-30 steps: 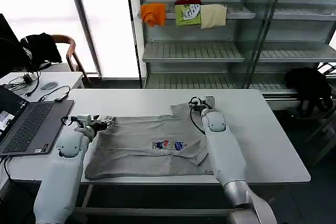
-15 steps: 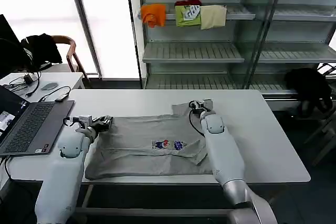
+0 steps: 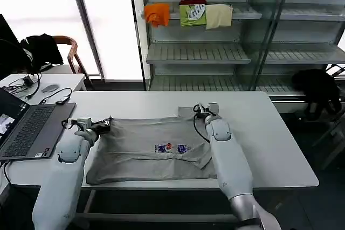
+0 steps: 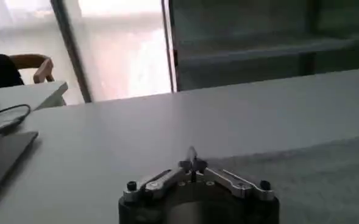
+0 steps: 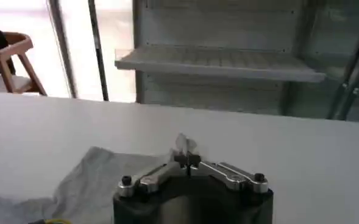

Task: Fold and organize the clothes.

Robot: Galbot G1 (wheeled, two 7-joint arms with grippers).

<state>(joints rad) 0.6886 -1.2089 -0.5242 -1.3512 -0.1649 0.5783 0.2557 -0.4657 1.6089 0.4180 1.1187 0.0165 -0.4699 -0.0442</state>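
Observation:
A light grey top [image 3: 145,154] with a small multicoloured chest print [image 3: 173,147] lies spread flat on the white table [image 3: 269,144]. My left gripper [image 3: 105,124] is at the top's far left corner, shut on a pinch of its fabric. In the left wrist view the closed gripper [image 4: 192,161] sits at the edge of the grey cloth [image 4: 307,164]. My right gripper [image 3: 209,108] is at the far right corner, shut on the fabric. A small tuft of cloth sticks out past the closed gripper [image 5: 186,159], and the grey top [image 5: 100,176] trails beside it.
An open laptop [image 3: 29,127] lies at the table's left end, close to my left arm. Behind the table is a metal shelf [image 3: 215,52] with orange, green and cream folded pieces [image 3: 188,13]. A black garment [image 3: 318,87] hangs at the right.
Both grippers have closed on the fabric, having been open before, and the grey top has stayed in place on the table.

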